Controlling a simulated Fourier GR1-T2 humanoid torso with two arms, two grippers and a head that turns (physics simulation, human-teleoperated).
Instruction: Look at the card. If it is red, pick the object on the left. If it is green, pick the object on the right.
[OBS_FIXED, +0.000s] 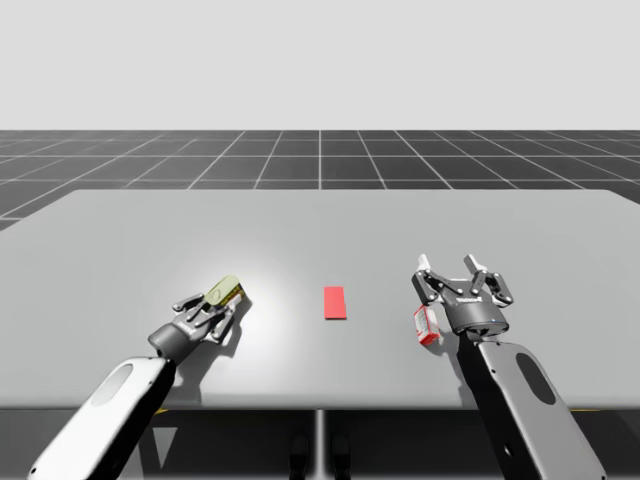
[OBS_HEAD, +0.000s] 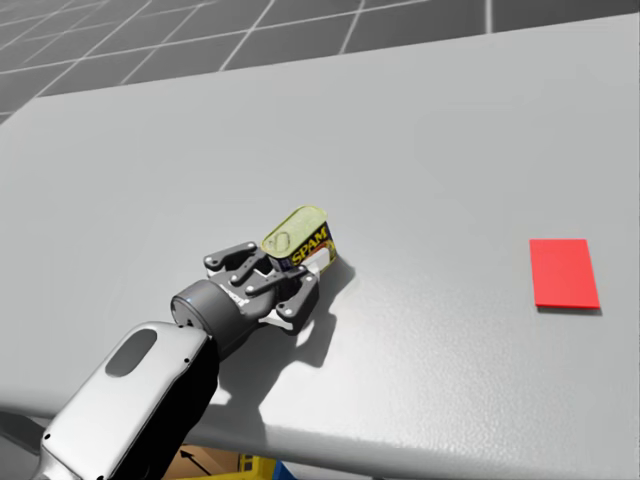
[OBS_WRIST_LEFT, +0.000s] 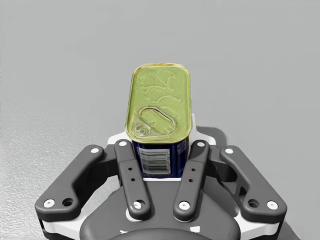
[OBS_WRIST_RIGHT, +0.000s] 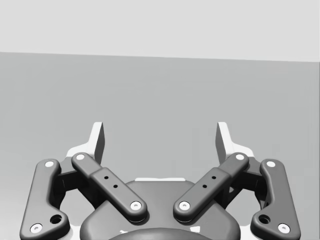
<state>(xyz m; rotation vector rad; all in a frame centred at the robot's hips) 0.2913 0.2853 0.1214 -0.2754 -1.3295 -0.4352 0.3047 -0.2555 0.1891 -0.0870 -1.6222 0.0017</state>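
Note:
A red card (OBS_FIXED: 334, 301) (OBS_HEAD: 563, 272) lies flat at the table's middle. To its left stands a blue rectangular can with a yellow-green lid (OBS_FIXED: 226, 291) (OBS_HEAD: 299, 238) (OBS_WRIST_LEFT: 160, 107), tilted a little. My left gripper (OBS_FIXED: 212, 309) (OBS_HEAD: 300, 275) (OBS_WRIST_LEFT: 161, 150) is shut on the can's lower end, a finger on each side. A small red and white box (OBS_FIXED: 427, 325) lies to the card's right, beside my right arm. My right gripper (OBS_FIXED: 452, 273) (OBS_WRIST_RIGHT: 160, 137) stands open above the table just right of that box, nothing between its fingers.
The grey table (OBS_FIXED: 320, 230) stretches wide behind the objects, with bare surface on all sides. Its front edge (OBS_FIXED: 320, 408) runs just under both forearms. A dark gridded floor lies beyond the far edge.

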